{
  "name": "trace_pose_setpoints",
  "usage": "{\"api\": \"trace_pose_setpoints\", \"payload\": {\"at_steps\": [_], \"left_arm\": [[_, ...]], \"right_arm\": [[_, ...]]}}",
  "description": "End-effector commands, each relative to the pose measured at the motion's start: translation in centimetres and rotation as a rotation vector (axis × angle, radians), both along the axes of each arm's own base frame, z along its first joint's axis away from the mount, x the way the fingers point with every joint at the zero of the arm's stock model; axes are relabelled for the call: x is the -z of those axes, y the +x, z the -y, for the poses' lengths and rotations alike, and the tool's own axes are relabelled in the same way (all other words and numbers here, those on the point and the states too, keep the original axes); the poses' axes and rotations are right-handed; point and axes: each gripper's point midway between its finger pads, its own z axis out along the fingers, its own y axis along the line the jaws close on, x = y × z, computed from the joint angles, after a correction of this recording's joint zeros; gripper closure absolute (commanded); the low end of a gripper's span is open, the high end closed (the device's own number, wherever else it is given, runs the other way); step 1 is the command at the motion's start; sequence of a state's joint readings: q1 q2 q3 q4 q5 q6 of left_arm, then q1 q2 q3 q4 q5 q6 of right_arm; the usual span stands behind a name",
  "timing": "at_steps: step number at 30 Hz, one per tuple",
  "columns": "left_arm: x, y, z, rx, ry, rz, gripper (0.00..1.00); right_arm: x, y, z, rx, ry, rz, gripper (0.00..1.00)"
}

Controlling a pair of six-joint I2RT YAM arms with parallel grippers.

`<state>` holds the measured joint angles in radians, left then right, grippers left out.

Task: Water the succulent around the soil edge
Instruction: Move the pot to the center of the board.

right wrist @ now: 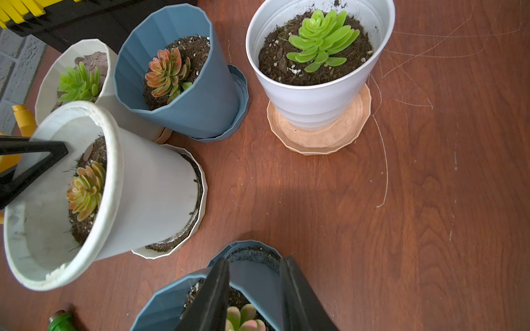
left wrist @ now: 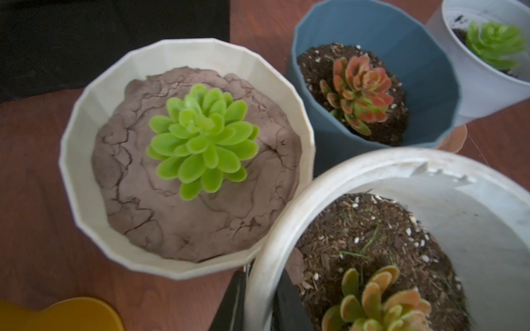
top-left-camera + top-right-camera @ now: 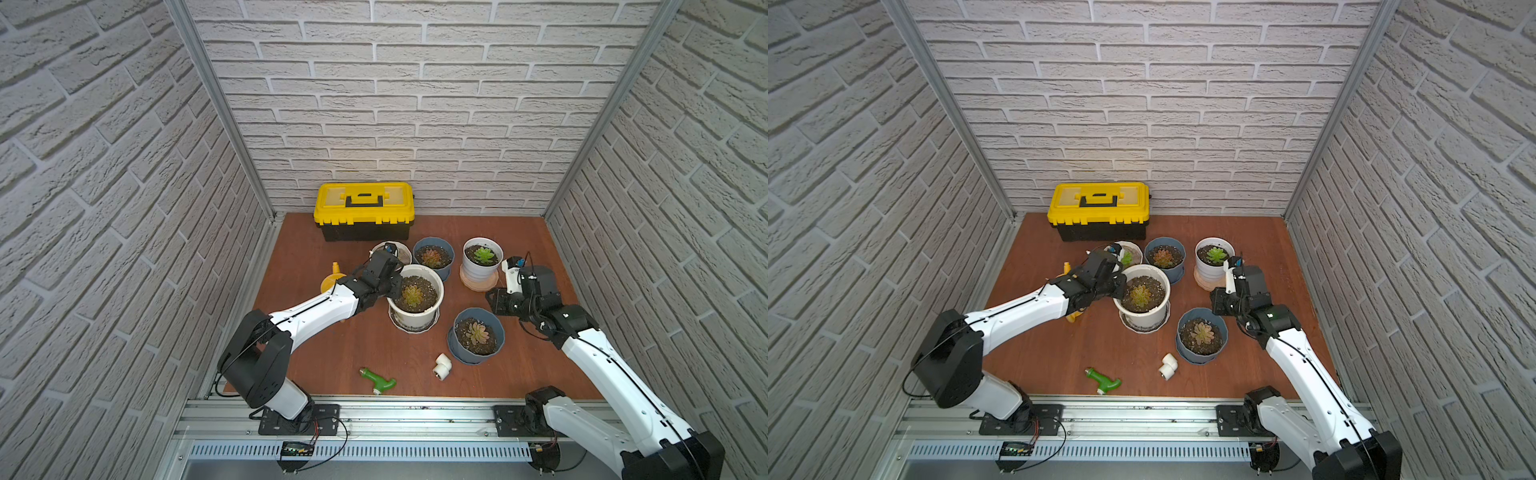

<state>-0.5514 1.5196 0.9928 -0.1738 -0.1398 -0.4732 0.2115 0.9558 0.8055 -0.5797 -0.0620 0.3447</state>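
Note:
A yellow-red succulent (image 3: 412,296) grows in dark soil in a large white pot (image 3: 415,318) on a saucer at mid-table. My left gripper (image 2: 262,301) is shut on that pot's left rim, one finger inside and one outside; both top views show it there (image 3: 1121,286). The yellow watering can (image 3: 331,280) stands left of the pot, mostly hidden under my left arm. My right gripper (image 1: 255,275) is open, hovering over the far rim of a blue pot (image 3: 476,336) with a pink-green succulent at front right. I cannot tell whether it touches the pot.
A yellow toolbox (image 3: 364,208) stands at the back. Behind the white pot are a cream pot with cracked clay (image 2: 183,154), a blue pot (image 3: 432,257) and a white pot on a peach saucer (image 3: 482,259). A green fitting (image 3: 378,380) and a white pipe elbow (image 3: 442,365) lie in front.

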Motion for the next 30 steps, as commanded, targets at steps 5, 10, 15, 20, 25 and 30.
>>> {"api": "trace_pose_setpoints", "payload": {"at_steps": [5,10,15,20,25,30], "left_arm": [[0.2,-0.1,-7.3,-0.159,0.127,0.040,1.00],[0.0,-1.2,-7.7,-0.147,0.130,0.023,1.00],[0.2,-2.1,-6.6,-0.100,0.097,-0.019,1.00],[-0.1,-3.2,-5.4,-0.057,0.107,-0.035,1.00],[-0.7,-4.3,-5.2,-0.054,0.097,-0.028,1.00],[-0.6,-4.5,-5.1,-0.048,0.094,-0.029,0.91]], "right_arm": [[1.2,-0.4,-0.4,-0.022,0.006,-0.045,0.64],[1.9,-1.5,-0.1,-0.026,-0.010,-0.091,0.62],[2.3,-2.8,-0.1,-0.024,0.001,-0.123,0.57],[3.2,-4.0,0.1,-0.003,0.012,-0.158,0.55],[4.3,-4.5,0.5,0.039,0.007,-0.189,0.55],[5.4,-4.5,0.6,0.043,-0.031,-0.221,0.59]]}}
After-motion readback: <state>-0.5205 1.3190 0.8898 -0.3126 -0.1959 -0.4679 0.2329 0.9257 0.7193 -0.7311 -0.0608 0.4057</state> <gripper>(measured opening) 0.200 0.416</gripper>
